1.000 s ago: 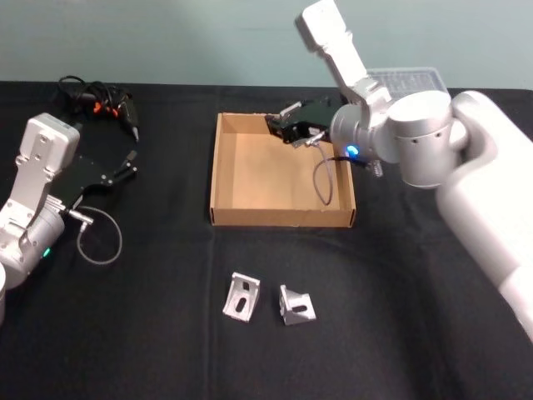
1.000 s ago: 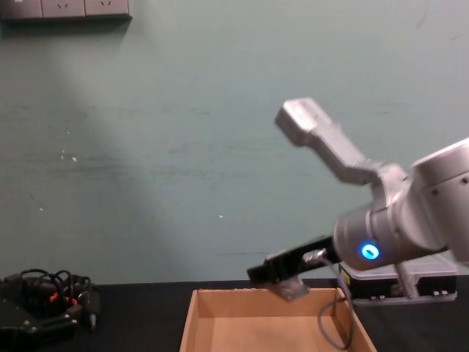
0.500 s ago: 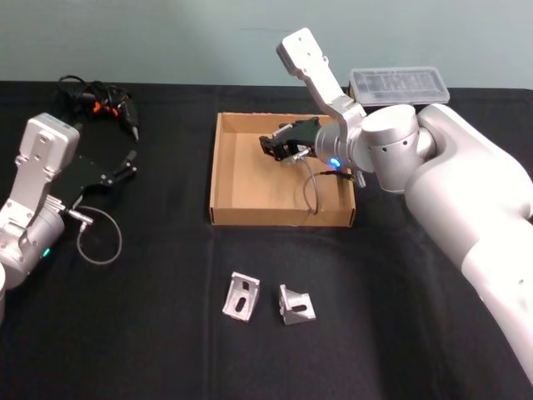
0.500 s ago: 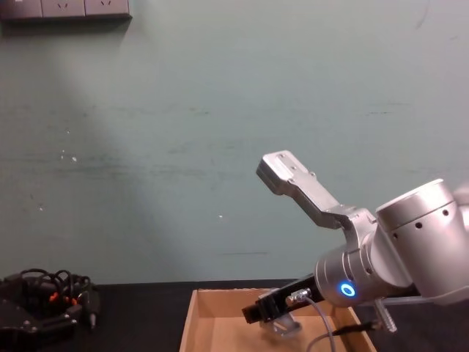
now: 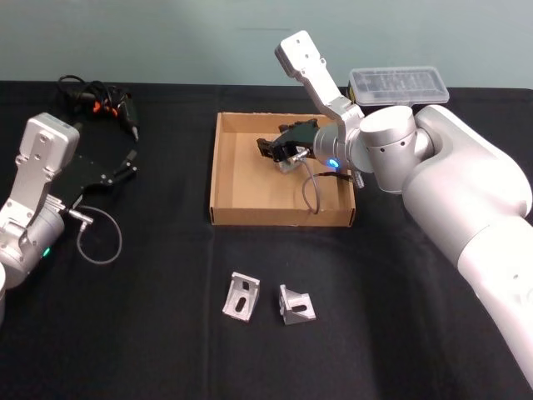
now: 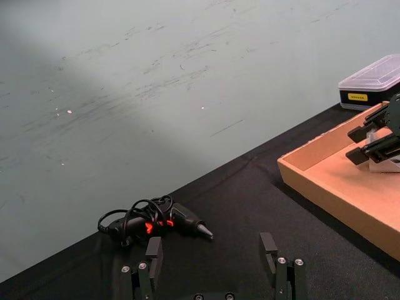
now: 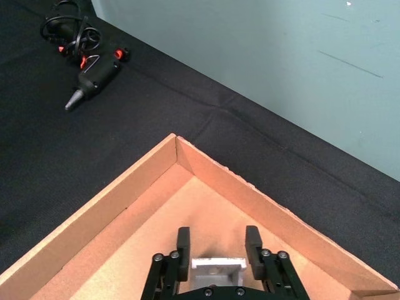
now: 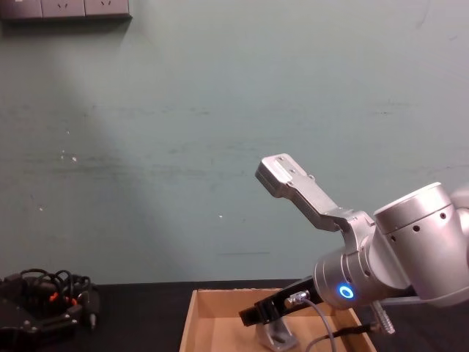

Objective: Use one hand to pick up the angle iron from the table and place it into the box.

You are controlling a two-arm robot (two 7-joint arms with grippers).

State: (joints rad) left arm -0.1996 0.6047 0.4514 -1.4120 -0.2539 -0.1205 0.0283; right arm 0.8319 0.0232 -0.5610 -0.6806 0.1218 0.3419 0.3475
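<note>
Black table before a pale green wall; the tan box is the landmark for all places given here. My right gripper reaches into the box from its right side and is opening around one angle iron, with its two fingers flanking the part. A second ago this gripper hung above the box's far rim with the part in the air. It has since come down and inward, so the part now sits low inside the box, about midway between the side walls. I cannot quite tell whether it already rests on the box floor; it is touching or just above. I judge the carrying to be done, and letting go is the step under way for this piece. A second angle iron and a third angle iron lie just in front of the box's near wall, unmoved. My left gripper is parked well to the left of the box, fingers spread, holding nothing.
</note>
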